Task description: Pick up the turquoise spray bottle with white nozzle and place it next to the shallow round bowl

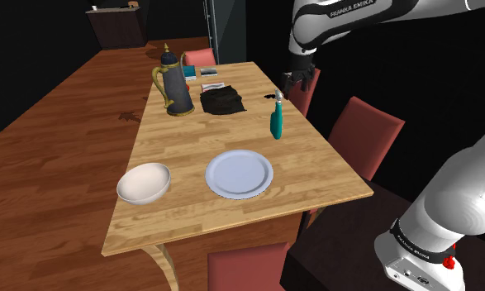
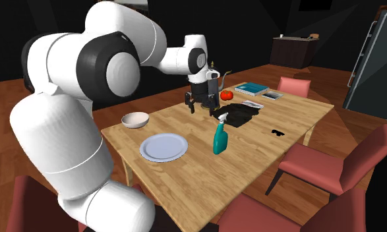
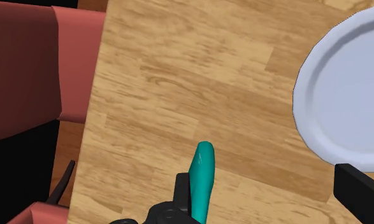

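The turquoise spray bottle (image 1: 276, 120) stands upright near the table edge at the shoulder view's right, its nozzle on top. My gripper (image 1: 297, 83) hangs open above and just beyond it, touching nothing. In the second exterior view the bottle (image 2: 219, 138) stands in front of the gripper (image 2: 199, 105). The wrist view looks down on the bottle (image 3: 202, 175), which lies close to one finger (image 3: 181, 188) of the open gripper (image 3: 271, 188). A shallow pale round dish (image 1: 239, 174) (image 2: 163, 146) (image 3: 345, 95) lies mid-table. A deeper white bowl (image 1: 144, 183) (image 2: 136, 120) sits beside it.
A dark jug with a gold handle (image 1: 173, 83) and a black cloth (image 1: 222, 101) stand farther back on the wooden table (image 1: 191, 219). Books (image 2: 252, 88) and a red fruit (image 2: 227, 95) lie at the far end. Red chairs (image 1: 364, 128) flank the table.
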Controlling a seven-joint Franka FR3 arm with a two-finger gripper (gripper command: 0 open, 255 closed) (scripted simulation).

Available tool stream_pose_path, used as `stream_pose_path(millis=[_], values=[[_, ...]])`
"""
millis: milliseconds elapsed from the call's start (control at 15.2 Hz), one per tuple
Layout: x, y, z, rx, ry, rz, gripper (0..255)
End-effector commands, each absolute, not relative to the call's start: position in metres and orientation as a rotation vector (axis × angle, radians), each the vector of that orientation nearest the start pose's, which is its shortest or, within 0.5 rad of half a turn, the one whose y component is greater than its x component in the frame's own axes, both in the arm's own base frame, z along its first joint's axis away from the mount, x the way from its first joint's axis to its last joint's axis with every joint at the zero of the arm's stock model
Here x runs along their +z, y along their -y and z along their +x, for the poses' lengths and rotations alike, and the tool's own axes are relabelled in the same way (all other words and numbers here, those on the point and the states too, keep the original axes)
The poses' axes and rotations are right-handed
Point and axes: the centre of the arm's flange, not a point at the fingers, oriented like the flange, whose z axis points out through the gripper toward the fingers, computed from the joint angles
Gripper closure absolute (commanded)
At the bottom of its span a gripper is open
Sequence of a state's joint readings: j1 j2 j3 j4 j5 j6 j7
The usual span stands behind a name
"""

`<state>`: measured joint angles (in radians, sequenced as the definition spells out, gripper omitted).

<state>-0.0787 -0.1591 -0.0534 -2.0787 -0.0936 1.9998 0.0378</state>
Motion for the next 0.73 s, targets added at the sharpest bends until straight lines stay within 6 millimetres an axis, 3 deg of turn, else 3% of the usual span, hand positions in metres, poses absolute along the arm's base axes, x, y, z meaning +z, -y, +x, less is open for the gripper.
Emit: stream_pose_path(millis=[0, 528, 660], values=[[0.494, 0.089, 0.531, -0.119, -0.238, -3.216, 0], [0.452, 0.133, 0.618, -0.107, -0.329, -3.223, 0], [0.442, 0.134, 0.619, -0.107, -0.329, -3.223, 0]])
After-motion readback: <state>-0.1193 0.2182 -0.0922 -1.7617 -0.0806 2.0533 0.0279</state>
